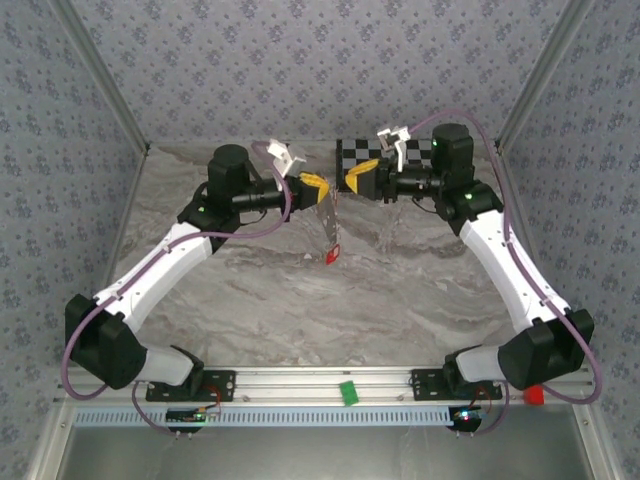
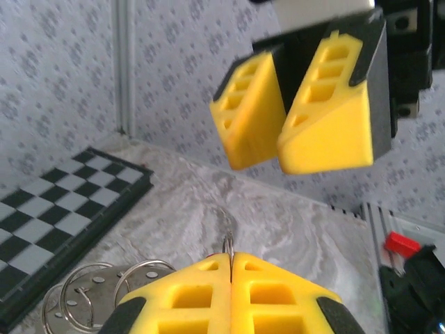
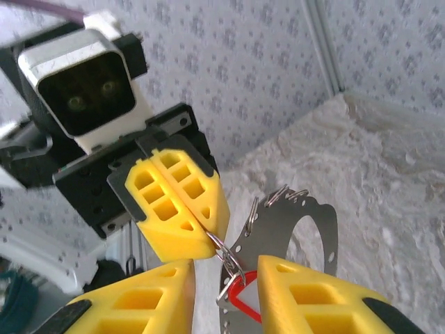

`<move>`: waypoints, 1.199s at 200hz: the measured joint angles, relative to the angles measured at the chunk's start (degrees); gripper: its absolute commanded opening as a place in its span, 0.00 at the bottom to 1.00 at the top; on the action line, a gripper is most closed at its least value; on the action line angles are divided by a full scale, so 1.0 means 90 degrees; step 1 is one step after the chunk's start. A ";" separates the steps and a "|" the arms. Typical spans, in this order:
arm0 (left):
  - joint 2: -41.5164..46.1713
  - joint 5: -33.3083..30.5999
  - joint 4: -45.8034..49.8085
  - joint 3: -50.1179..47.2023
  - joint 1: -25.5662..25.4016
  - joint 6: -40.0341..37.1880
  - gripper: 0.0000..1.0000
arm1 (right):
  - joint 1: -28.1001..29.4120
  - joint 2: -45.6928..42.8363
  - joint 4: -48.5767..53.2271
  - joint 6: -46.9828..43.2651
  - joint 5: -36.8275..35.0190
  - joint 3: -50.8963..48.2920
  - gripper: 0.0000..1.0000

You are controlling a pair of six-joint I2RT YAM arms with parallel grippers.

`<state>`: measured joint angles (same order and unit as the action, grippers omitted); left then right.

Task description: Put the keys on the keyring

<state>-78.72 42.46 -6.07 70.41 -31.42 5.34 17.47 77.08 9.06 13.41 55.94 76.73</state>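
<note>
Swirling grey marble table [image 1: 400, 290], patterned walls [image 1: 300, 60]

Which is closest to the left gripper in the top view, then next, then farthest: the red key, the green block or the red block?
1. red key, dangling just under the left gripper, which pinches the keyring.
2. green block, on the near rail, in the middle.
3. red block, at the near rail, far right.

The left gripper [image 2: 231, 261], its yellow fingers [image 2: 188, 296] pressed together, pinches a thin silver wire keyring [image 2: 227, 245] above the grey marble tabletop [image 2: 292, 223], while the right gripper [image 2: 280, 149] hangs just farther off, fingers slightly parted.
</note>
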 measured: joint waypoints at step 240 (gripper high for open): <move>0.0058 -0.0328 -0.1161 0.0002 -0.0070 0.0537 0.00 | 0.0160 0.0396 -0.3058 0.2582 0.0294 -0.0510 0.23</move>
<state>-78.19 39.51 -16.51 70.43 -32.05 10.17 18.92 80.64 -18.46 36.64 58.59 72.14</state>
